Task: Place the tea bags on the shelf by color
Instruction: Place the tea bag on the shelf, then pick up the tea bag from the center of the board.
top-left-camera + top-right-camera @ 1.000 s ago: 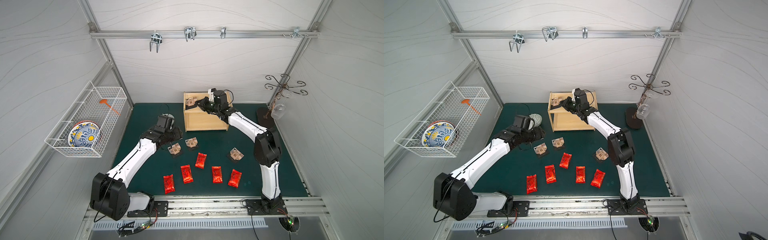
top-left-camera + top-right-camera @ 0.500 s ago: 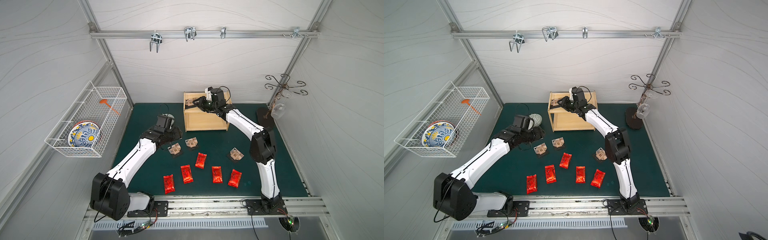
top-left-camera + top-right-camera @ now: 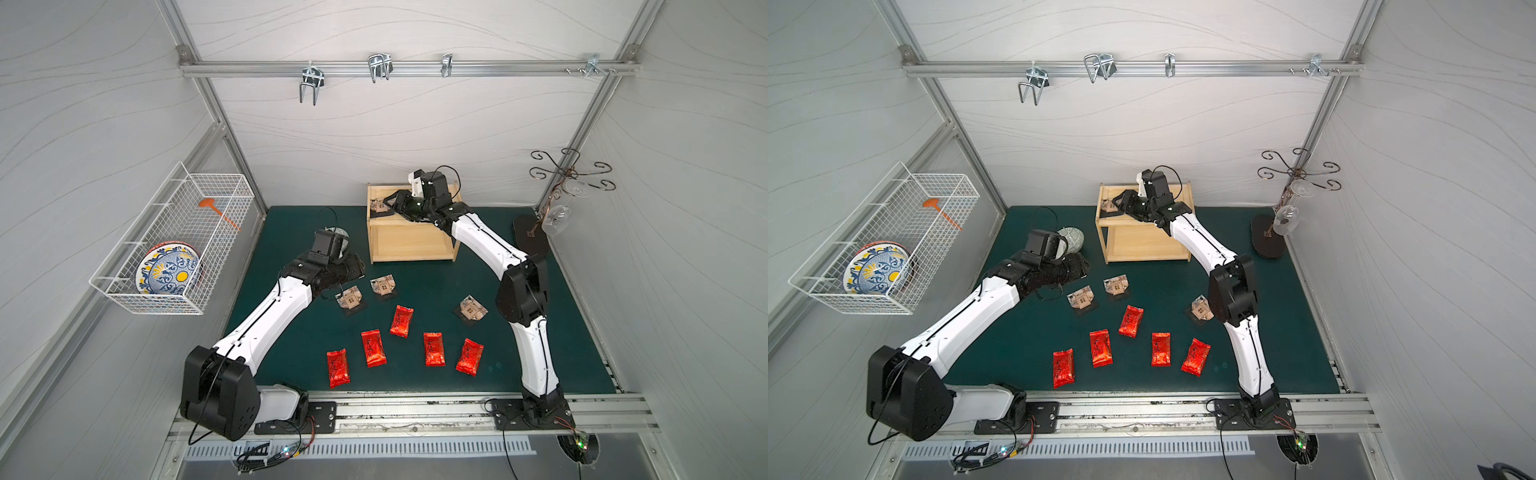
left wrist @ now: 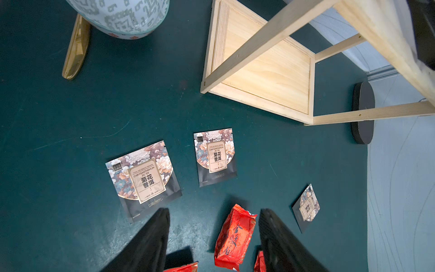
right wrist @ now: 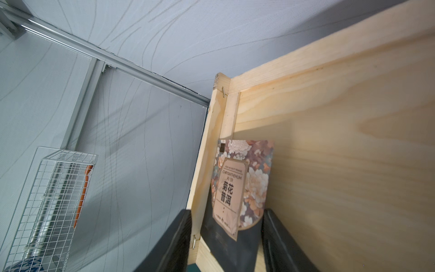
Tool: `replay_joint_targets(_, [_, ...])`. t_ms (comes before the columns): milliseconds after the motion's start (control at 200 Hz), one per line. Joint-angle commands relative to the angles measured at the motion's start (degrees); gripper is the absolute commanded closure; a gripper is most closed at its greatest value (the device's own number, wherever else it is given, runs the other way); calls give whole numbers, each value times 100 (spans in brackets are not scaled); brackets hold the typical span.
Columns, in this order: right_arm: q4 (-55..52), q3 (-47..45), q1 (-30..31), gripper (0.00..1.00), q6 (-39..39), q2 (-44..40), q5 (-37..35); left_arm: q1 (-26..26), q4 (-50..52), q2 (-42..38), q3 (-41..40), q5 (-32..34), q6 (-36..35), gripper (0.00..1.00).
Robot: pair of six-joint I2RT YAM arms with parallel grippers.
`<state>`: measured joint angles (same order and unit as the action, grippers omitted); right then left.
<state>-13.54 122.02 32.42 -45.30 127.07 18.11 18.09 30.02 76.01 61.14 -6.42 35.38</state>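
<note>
Beige and floral, one tea bag (image 5: 242,179) lies flat on the top tier of the shelf (image 3: 409,243), tucked into that tier's left end against the raised rim. The shelf stands at the far middle of the green mat (image 3: 291,232). The right gripper (image 5: 226,212) hovers low over this bag with its jaws spread to either side, so the packet looks let go rather than pinched. One finger seems to sit outside the rim, though the wrist view leaves that unsure. The step in hand is judged to be setting down the first beige bag. The lower tier shows only bare wood. Three more beige bags (image 3: 350,298) (image 3: 383,286) (image 3: 471,309) wait on the mat. Nearer the front, five red sachets (image 3: 402,321) (image 3: 372,348) (image 3: 338,368) (image 3: 434,349) (image 3: 470,356) are strewn in a loose row. The left gripper (image 4: 214,212) hangs above the left-hand beige bags with its jaws parted and nothing between them, and a red sachet (image 4: 235,237) lies on the mat below. Next, the right arm should probably lift straight up clear of the rim, so that the placed bag is not dragged along. It could then go for the beige bag on the right. These packets lie flat, so the fingers must come down low and catch an edge.
</note>
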Motion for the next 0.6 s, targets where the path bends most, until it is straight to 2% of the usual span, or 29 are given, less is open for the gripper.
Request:
replay_joint_targets(0, [-308,274,-91,46,237,180,39,-33,-206,-33,-15,-91,4,34])
replay_joint_targets(275, [-734,340,-210,43,1083,-461,162,-51,-219,61,5,-264,-14,35])
replay_joint_targets(355, [-898,108,-219,47,1351,-769,331,-51,-258,139,7,-304,-4,35])
replay_joint_targets(440, [-646,-936,-148,52,1604,-1497,430,-51,-295,274,20,-339,-15,36])
replay_joint_targets(595, [646,-3816,246,56,2024,-2911,473,-42,-593,676,62,-761,36,46])
